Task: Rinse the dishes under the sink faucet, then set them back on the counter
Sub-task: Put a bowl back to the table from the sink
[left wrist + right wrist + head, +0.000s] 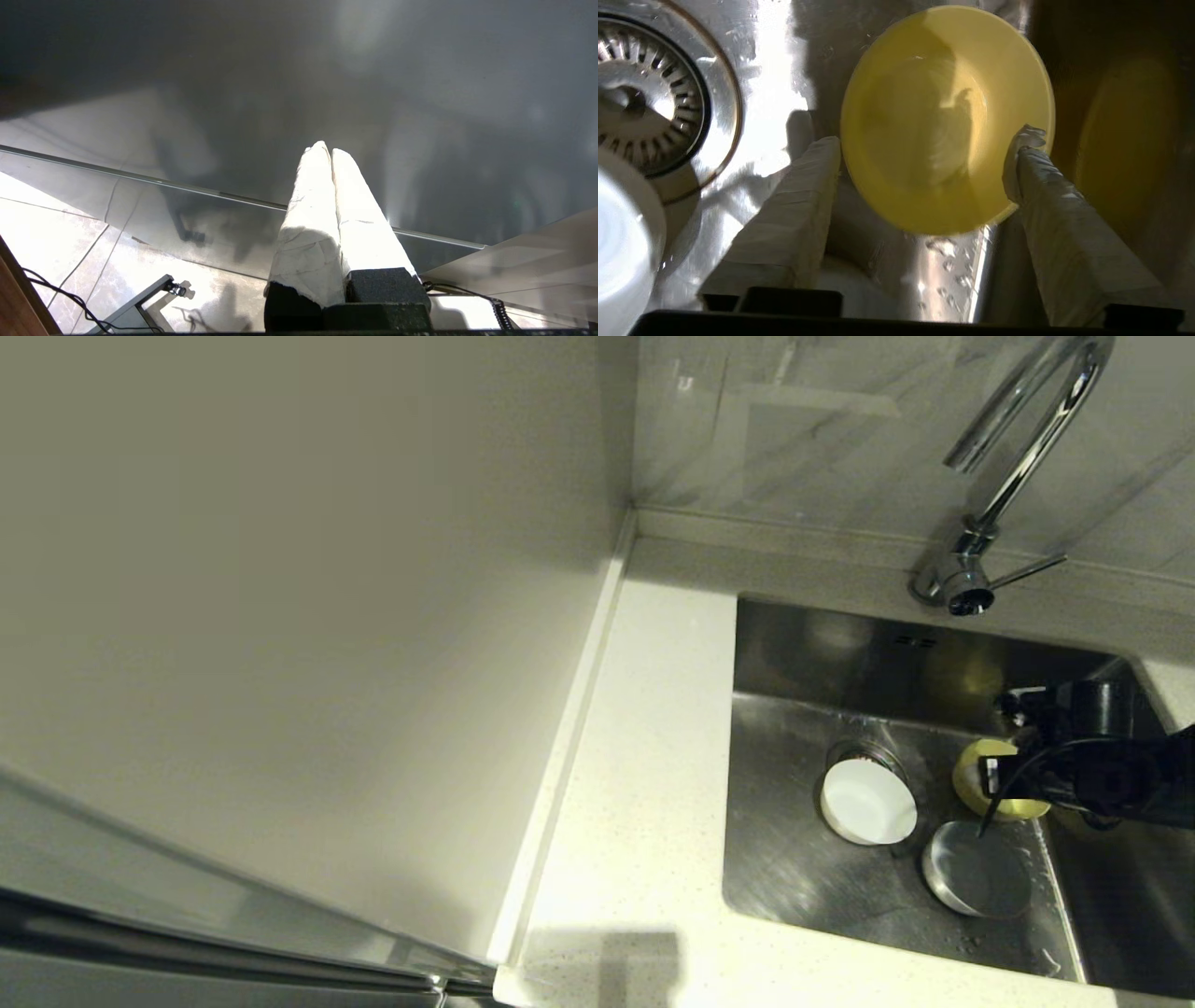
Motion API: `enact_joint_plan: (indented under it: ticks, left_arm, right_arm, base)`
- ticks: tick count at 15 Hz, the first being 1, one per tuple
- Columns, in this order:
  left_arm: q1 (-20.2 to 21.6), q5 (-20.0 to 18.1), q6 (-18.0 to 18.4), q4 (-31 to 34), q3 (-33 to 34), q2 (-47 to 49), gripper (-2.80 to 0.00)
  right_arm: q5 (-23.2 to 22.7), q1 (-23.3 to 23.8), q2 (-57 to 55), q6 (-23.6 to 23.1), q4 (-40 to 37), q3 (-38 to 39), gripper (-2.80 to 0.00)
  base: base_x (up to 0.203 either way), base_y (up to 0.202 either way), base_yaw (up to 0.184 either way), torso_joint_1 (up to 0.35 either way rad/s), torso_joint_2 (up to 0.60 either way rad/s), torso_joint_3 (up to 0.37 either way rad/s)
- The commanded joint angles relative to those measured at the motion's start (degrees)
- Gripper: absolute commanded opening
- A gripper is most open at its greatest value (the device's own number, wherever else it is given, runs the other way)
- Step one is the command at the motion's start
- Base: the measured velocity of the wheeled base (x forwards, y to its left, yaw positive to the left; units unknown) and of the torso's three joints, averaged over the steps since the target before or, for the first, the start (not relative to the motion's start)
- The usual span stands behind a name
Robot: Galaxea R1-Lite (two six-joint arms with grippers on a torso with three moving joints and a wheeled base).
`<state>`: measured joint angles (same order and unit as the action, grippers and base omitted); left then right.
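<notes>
Three bowls lie in the steel sink [794, 859]. The white bowl [868, 801] partly covers the strainer drain [864, 751]. The bluish-white bowl [976, 870] sits nearer the front. The pale yellow bowl [971, 775] rests by the sink's right wall. My right gripper [1004, 782] hangs low over it. In the right wrist view that gripper [927, 140] is open, and its wrapped fingers [798, 210] straddle the near part of the yellow bowl [924, 93], one tip at its rim. My left gripper [327, 150] is shut on nothing, parked outside the head view.
The chrome gooseneck faucet [1018, 457] rises behind the sink, its thin lever [1027, 569] pointing right. White speckled counter [644, 756] runs left of the sink, bounded by a cream wall panel [280, 616]. Water drops lie on the sink floor [943, 261] beside the drain [644, 98].
</notes>
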<state>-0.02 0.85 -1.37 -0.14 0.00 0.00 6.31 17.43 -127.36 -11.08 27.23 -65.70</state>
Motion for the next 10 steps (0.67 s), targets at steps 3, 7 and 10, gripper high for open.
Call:
enact_joint_plan:
  ticks: [3, 7, 10]
  left_arm:
    - [0.02, 0.03, -0.04, -0.04, 0.0, -0.18, -2.8]
    - [0.02, 0.03, -0.04, -0.04, 0.0, -0.18, -2.8]
    - [-0.04, 0.03, -0.04, -0.04, 0.0, -0.18, -2.8]
  right_arm:
    - [0.98, -0.62, -4.96, -0.2, 0.19, -4.91, 0.0]
    - [2.67, -1.21, -7.55, -0.34, 0.19, -8.37, 0.0]
    - [3.89, -1.26, -10.18, -0.41, 0.19, -10.94, 0.0]
  base:
    - [0.0, 0.0, 0.0, 0.0, 0.0, 0.0]
    - [0.0, 0.0, 0.0, 0.0, 0.0, 0.0]
    - [0.0, 0.0, 0.0, 0.0, 0.0, 0.0]
